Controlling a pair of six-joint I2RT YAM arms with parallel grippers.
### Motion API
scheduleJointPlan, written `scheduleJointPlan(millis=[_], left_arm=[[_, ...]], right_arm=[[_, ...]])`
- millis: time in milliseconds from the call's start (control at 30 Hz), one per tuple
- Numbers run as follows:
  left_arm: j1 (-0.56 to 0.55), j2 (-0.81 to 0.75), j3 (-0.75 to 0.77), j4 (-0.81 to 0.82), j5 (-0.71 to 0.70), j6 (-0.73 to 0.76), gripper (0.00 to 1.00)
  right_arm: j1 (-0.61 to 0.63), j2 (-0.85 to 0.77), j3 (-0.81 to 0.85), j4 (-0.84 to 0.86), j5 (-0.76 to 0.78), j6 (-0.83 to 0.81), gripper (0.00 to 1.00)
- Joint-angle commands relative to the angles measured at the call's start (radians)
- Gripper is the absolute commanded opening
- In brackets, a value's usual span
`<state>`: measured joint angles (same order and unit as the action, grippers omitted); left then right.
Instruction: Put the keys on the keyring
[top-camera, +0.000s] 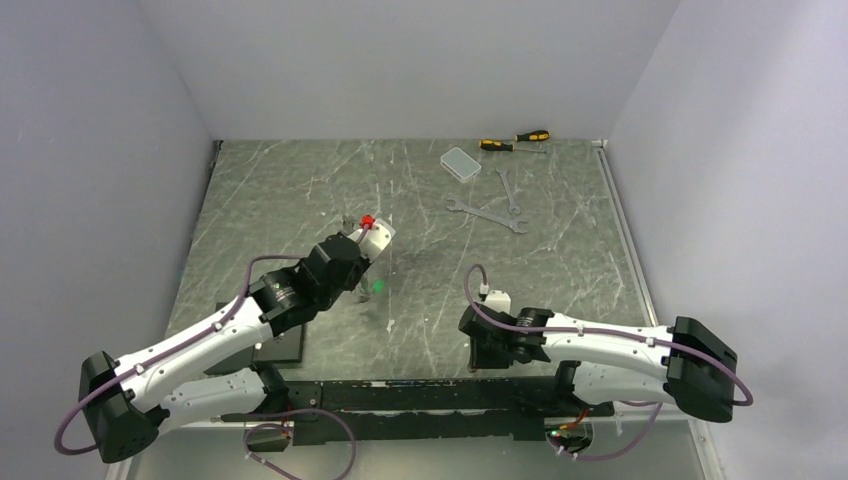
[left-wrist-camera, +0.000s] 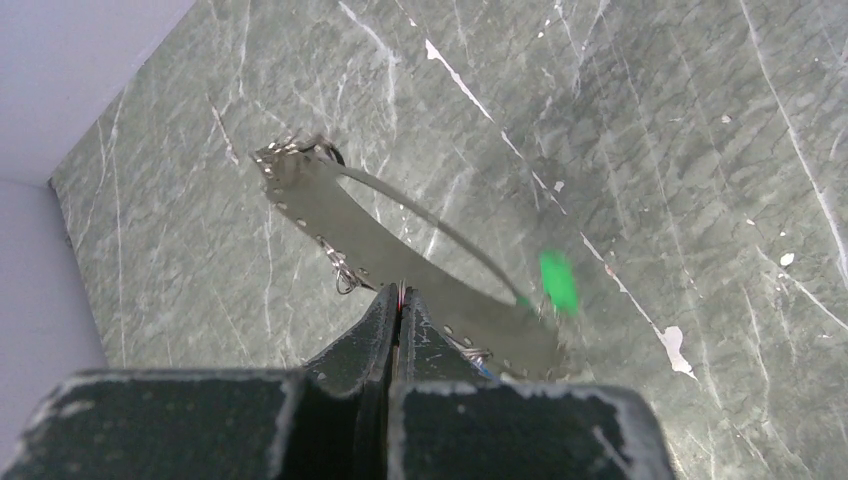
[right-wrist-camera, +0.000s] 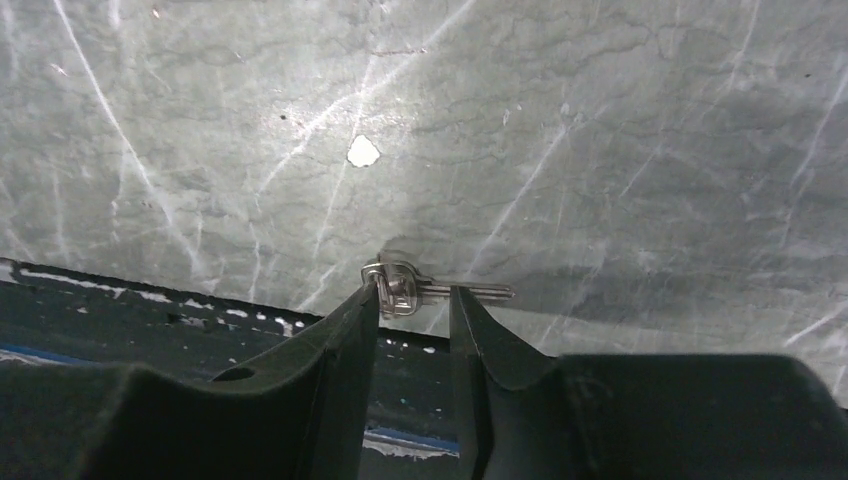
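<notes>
One key (right-wrist-camera: 425, 289), blade crosswise, inside open right end effector (right-wrist-camera: 413, 290), maybe loose; left end effector (left-wrist-camera: 400, 293) pinches keyring (left-wrist-camera: 430, 218)

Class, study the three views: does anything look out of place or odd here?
One key lies alone at the table's near edge, right beside the black base plate, apart from the keyring held by the left end effector. Nothing looks spilled or damaged.
</notes>
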<state>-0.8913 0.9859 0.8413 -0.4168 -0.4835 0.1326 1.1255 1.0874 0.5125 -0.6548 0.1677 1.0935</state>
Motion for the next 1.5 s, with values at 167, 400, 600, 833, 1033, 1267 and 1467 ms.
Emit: scheduleJointPlan(millis=[167, 400, 600, 833, 1033, 1267, 1467], left_arm=[[0.006, -0.019, 0.007, 0.036, -0.005, 0.016, 0.00], [0.011, -0.009, 0.007, 0.035, -0.001, 0.018, 0.00], [0.011, -0.003, 0.006, 0.033, -0.004, 0.021, 0.00], [0.012, 0.000, 0.005, 0.032, -0.004, 0.025, 0.00], [0.014, -0.005, -0.002, 0.038, -0.013, 0.030, 0.00], [0.014, 0.006, 0.006, 0.027, -0.008, 0.027, 0.00], [0.016, -0.002, 0.006, 0.025, -0.005, 0.027, 0.00]], right_arm=[[0.003, -0.010, -0.052, 0.076, -0.009, 0.032, 0.20], [0.003, 0.009, 0.024, 0.027, 0.031, -0.040, 0.00], [0.003, 0.084, 0.161, -0.012, 0.066, -0.153, 0.00], [0.008, 0.295, 0.358, -0.035, 0.057, -0.422, 0.00], [0.049, 0.361, 0.418, -0.075, 0.136, -0.420, 0.44], [0.050, 0.045, 0.169, -0.074, 0.067, -0.049, 0.76], [0.052, -0.124, -0.040, -0.013, -0.025, 0.151, 0.69]])
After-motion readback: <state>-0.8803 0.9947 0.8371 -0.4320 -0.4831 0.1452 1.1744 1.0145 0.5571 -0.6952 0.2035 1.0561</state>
